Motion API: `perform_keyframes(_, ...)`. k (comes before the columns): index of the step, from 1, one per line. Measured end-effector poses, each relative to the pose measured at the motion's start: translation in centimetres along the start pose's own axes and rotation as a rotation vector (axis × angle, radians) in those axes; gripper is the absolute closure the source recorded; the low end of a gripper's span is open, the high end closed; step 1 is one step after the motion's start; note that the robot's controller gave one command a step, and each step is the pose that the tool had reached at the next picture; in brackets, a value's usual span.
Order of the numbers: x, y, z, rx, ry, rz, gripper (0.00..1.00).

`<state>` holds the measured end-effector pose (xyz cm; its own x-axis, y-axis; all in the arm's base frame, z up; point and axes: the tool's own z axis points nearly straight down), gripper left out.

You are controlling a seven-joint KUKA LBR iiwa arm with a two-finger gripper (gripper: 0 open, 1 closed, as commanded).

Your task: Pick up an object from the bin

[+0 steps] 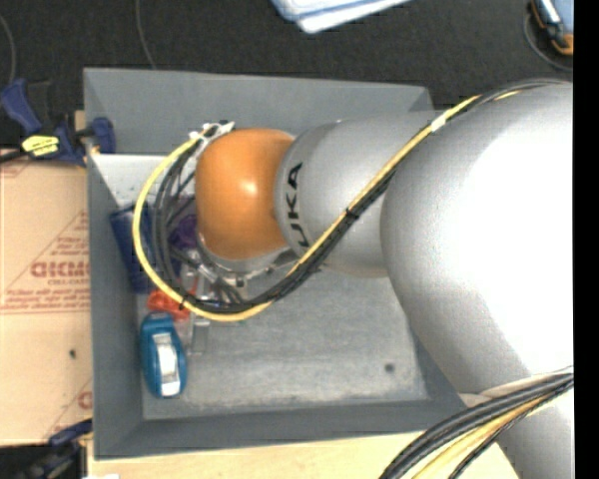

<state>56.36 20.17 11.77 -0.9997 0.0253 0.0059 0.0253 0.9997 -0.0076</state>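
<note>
Noted end effector (208, 279) low just beside blue-and-white dispenser (163, 355), presumably positioned for a pick; could not tell whether apart or together.

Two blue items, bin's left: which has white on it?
The light blue one in the lower-left corner, white patch on top; the dark blue one along the left wall has none.

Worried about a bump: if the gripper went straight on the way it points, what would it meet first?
Probably the small orange thing just below the gripper, near the left wall of the bin, or the floor beside it; depth is unclear.
</note>
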Motion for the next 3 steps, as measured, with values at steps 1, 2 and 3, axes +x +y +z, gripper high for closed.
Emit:
perform_keyframes(1, 1.2, 1.8, 4.0, 0.006, -0.023, -0.424, 1.00)
perform_keyframes(2, 1.2, 1.7, 4.0, 0.006, -0.023, -0.422, 1.00)
perform_keyframes(3, 2.1, 1.2, -5.5, 0.007, -0.011, -0.435, 1.00)
